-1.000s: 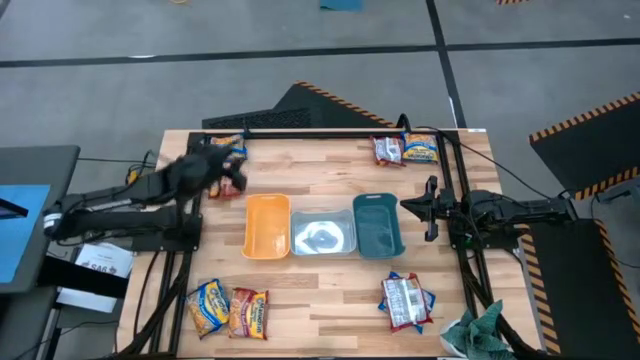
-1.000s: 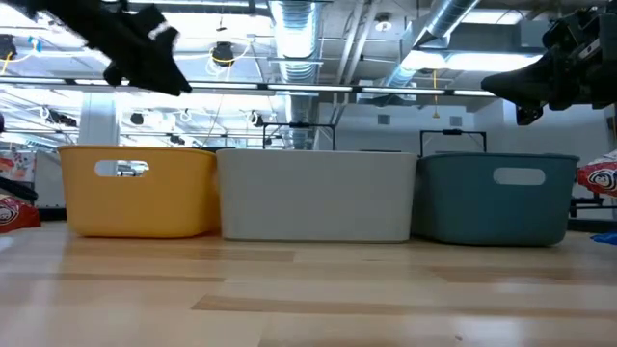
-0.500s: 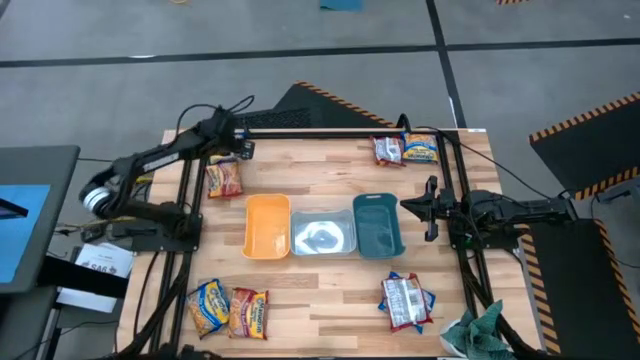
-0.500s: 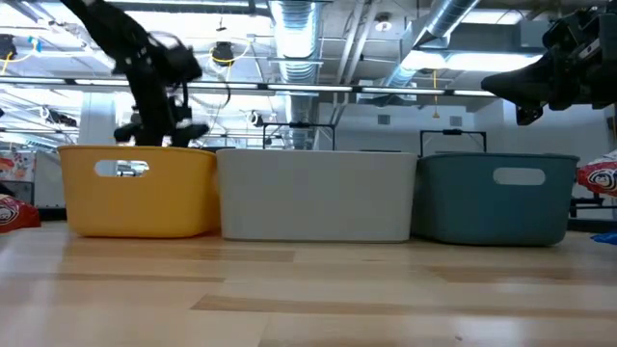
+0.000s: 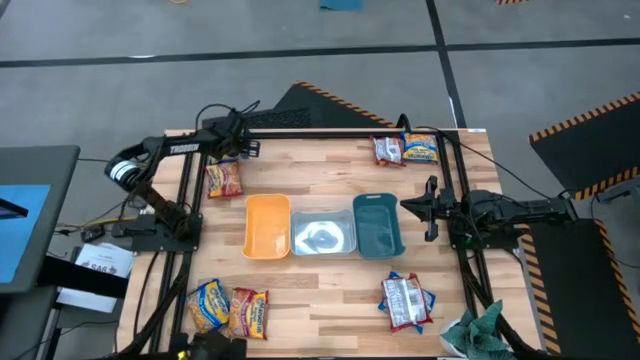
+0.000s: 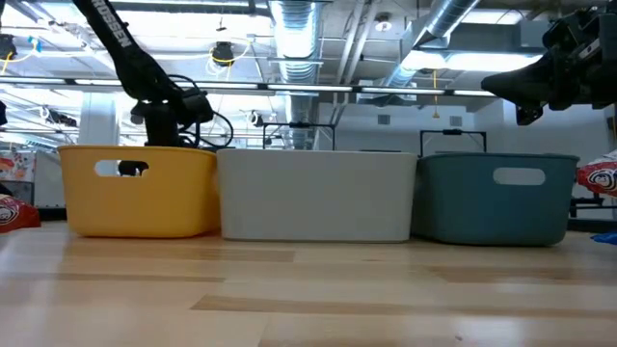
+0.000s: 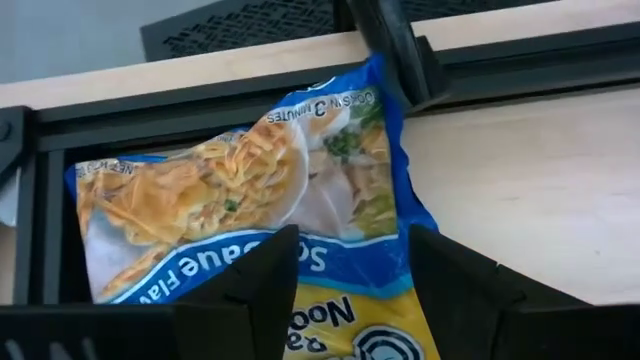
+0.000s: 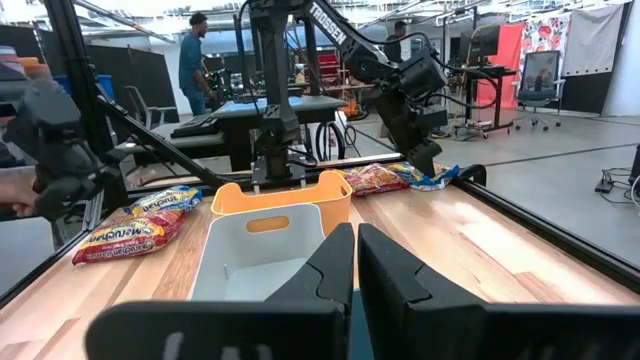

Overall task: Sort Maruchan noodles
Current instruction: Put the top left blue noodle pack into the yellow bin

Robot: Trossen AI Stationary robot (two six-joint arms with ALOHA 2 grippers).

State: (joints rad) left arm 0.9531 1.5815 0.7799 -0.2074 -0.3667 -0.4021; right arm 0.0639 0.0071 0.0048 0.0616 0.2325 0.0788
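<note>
Clearly the left gripper (image 7: 345, 290) is poised for a pick: its fingers stand spread, released, straddling a blue-and-yellow packet (image 7: 255, 215) that lies partly against the black frame rail (image 7: 470, 65) at the table's far left corner, about eleven o'clock in the high view. Nothing is grasped yet, judging by the gap between the fingers.

Just beside that corner, a red-orange packet (image 5: 224, 178) lies flat on the wooden table (image 5: 320, 280). Other noodles wait in loose groups: a pair (image 5: 407, 149) at one o'clock, another pair (image 5: 230, 309) at seven o'clock, and the white-and-red packets (image 5: 405, 300) at five o'clock, near the green cloth (image 5: 478, 328).

Across the middle sit three trays in a row, touching: the orange tray (image 5: 267, 226), the clear tray (image 5: 323, 236) and the teal tray (image 5: 377, 225). All look unfilled, though the clear one shows a glare that may hide something.

Meanwhile the right gripper (image 8: 354, 262) waits clenched at three o'clock, by the teal tray, holding nothing.
</note>
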